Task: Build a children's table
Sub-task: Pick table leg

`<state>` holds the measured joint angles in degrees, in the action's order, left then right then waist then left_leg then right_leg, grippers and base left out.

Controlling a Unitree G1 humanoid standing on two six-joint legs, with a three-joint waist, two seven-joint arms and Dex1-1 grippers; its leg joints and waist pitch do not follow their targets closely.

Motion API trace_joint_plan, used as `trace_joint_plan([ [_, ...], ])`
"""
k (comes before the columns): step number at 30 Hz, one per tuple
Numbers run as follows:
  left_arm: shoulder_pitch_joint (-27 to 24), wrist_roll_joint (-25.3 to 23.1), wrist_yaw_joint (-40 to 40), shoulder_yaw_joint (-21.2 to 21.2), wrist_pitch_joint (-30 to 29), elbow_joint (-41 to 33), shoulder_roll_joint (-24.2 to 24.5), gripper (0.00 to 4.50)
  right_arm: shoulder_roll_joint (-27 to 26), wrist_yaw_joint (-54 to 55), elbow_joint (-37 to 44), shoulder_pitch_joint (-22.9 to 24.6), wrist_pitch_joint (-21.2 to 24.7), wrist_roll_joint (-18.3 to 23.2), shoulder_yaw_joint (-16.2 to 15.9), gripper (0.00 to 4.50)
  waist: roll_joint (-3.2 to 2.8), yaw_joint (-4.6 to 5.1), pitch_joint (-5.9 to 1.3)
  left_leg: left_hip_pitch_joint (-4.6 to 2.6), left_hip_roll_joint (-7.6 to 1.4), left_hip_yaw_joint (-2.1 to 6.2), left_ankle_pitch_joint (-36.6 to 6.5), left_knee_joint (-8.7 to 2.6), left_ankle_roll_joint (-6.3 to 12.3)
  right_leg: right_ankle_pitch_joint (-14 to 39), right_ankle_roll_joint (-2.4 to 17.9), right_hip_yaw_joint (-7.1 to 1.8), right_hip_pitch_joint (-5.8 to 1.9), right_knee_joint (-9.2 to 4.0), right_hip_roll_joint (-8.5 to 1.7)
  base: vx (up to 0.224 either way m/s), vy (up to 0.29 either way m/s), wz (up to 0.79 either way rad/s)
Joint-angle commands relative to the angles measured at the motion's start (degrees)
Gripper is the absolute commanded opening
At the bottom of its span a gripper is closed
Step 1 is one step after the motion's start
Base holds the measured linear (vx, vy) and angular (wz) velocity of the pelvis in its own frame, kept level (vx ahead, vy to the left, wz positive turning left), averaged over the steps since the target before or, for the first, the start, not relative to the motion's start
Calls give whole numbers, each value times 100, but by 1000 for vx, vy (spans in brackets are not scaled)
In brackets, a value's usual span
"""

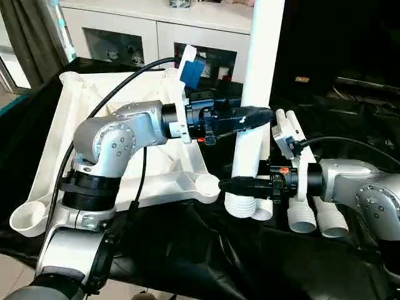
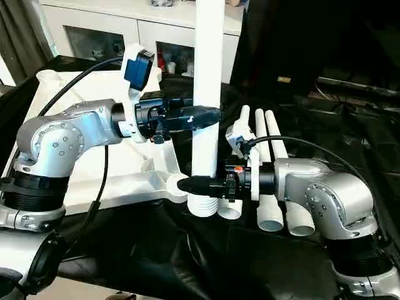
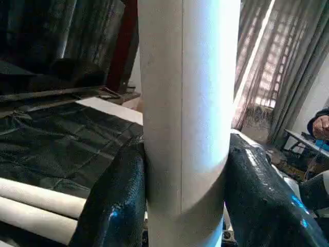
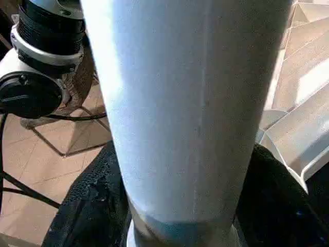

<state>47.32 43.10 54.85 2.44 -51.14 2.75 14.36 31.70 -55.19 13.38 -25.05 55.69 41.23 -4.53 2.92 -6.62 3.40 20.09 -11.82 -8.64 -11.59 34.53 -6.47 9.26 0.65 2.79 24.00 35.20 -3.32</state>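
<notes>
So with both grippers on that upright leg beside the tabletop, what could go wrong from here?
1. The upright leg has its ribbed end beside the corner socket, not over it; lowered like this, it could catch the rim.
2. The left gripper and right gripper clamp it at different heights, so uneven motion could tilt it.
3. Three spare legs lie just behind; a swing might knock them rolling on the black sheeting.

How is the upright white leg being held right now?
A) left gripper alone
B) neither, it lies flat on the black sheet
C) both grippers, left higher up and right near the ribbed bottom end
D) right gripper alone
C: the left gripper clamps the upright leg partway up, and the right gripper grips it just above its ribbed bottom end.
</notes>
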Motion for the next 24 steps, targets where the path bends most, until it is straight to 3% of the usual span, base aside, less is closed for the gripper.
trace_joint_plan([
  [1,94,42,58,-7,20,-31,6,182,49,11,22,-62,21,87,124,242,37,-30,-419,62,-22,-87,-329,-345,54,1328,872,-199,-424,-365,-327,0,0,0],
  [8,91,28,71,18,26,-18,5,182,47,-8,30,-52,-8,96,128,202,19,-34,-422,66,-20,-83,-323,-342,47,1361,851,-197,-422,-369,-326,0,0,0],
  [20,113,-47,54,15,133,38,-1,182,48,13,33,-22,-80,95,129,195,16,-37,-422,62,-18,-82,-349,-344,46,1370,855,-193,-422,-375,-324,0,0,0],
  [22,139,8,-193,-142,55,143,-95,238,26,31,26,-12,-136,73,147,194,19,-37,-426,64,-16,-86,-339,-336,48,1322,869,-196,-423,-374,-322,0,0,0],
  [24,137,157,-208,-256,-50,152,-122,255,3,47,26,-5,-163,69,156,194,15,-44,-428,70,-16,-83,-317,-336,52,1285,888,-194,-430,-365,-326,0,0,0],
])
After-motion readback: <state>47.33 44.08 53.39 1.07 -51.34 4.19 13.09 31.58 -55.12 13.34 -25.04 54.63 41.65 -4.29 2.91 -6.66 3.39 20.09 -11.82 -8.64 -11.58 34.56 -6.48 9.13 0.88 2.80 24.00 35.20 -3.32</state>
